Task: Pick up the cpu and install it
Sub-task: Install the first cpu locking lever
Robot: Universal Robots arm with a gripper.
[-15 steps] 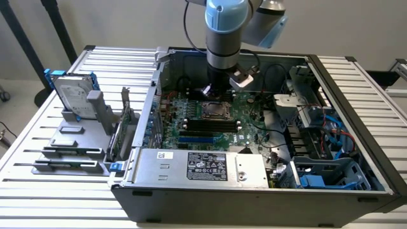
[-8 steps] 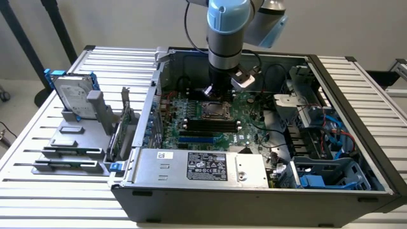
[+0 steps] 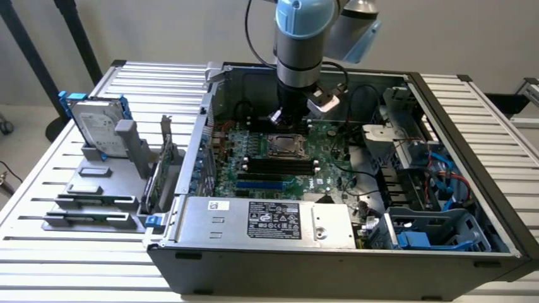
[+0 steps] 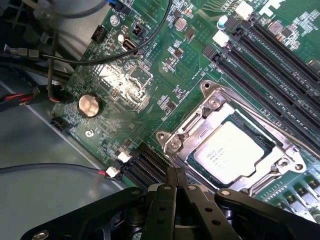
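The cpu [image 4: 230, 150], a small square chip with a silvery-grey top, lies flat inside the motherboard socket, and the socket's metal frame [image 4: 212, 102] surrounds it. In the exterior view the cpu [image 3: 286, 144] sits mid-board within the open computer case. My gripper [image 4: 176, 179] hangs just above the board beside one edge of the socket. Its black fingers [image 4: 167, 200] are pressed together with nothing between them, so it is shut. In the exterior view the gripper [image 3: 279, 120] is directly behind the socket, a little above it.
A hard drive in a blue frame [image 3: 97, 126] stands on a grey rack at the exterior view's left. The power supply [image 3: 269, 221] fills the case's front left. Black memory slots [image 4: 280, 55], a coin battery [image 4: 90, 105] and loose cables [image 4: 75, 60] surround the socket.
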